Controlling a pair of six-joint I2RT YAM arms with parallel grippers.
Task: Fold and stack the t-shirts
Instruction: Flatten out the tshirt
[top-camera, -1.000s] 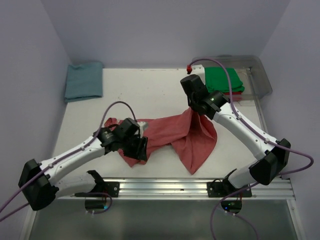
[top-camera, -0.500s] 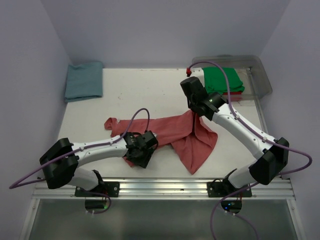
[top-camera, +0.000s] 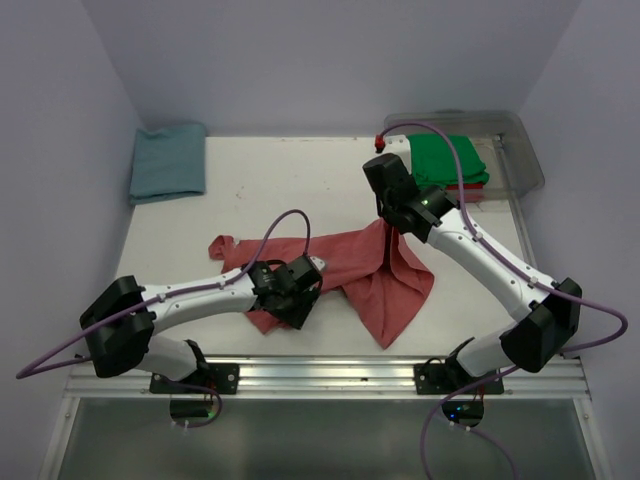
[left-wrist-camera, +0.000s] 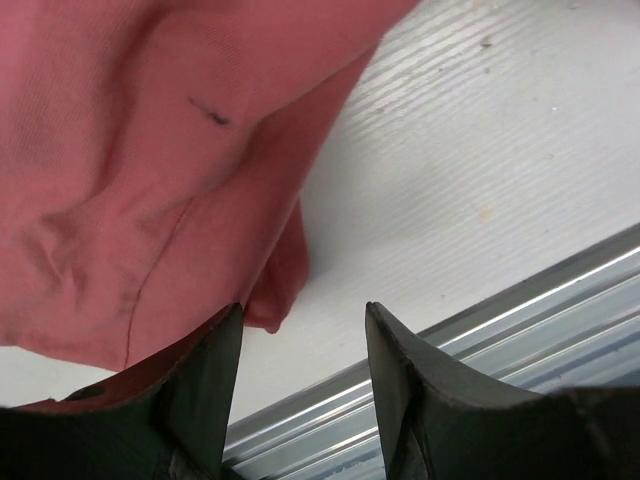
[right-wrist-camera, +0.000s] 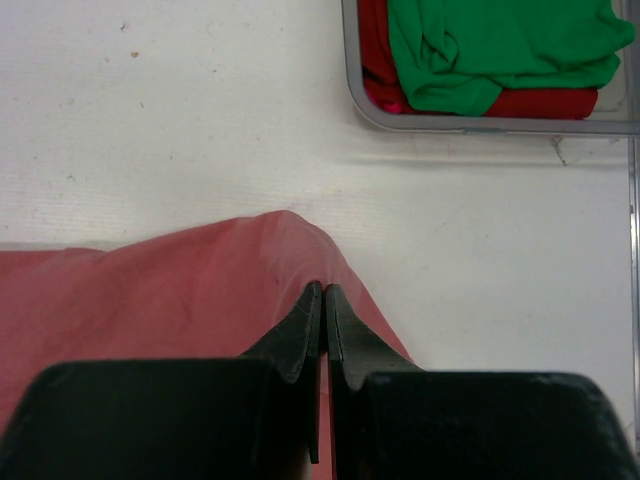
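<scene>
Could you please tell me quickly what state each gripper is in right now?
left gripper: open, holding nothing; the salmon-red t-shirt lies against one finger.
right gripper: closed, pinching a fold of the salmon-red t-shirt.

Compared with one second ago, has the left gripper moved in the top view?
Yes. The left gripper has shifted to the right, and is over the near edge of the salmon-red t-shirt.

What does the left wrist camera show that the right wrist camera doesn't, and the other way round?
Only the left wrist view: the left gripper, open, beside the salmon shirt edge, and the metal rail.
Only the right wrist view: the right gripper shut on a raised fold of that shirt, and the bin with the green shirt over the red shirt.
Both views: the salmon shirt and the white table.
</scene>
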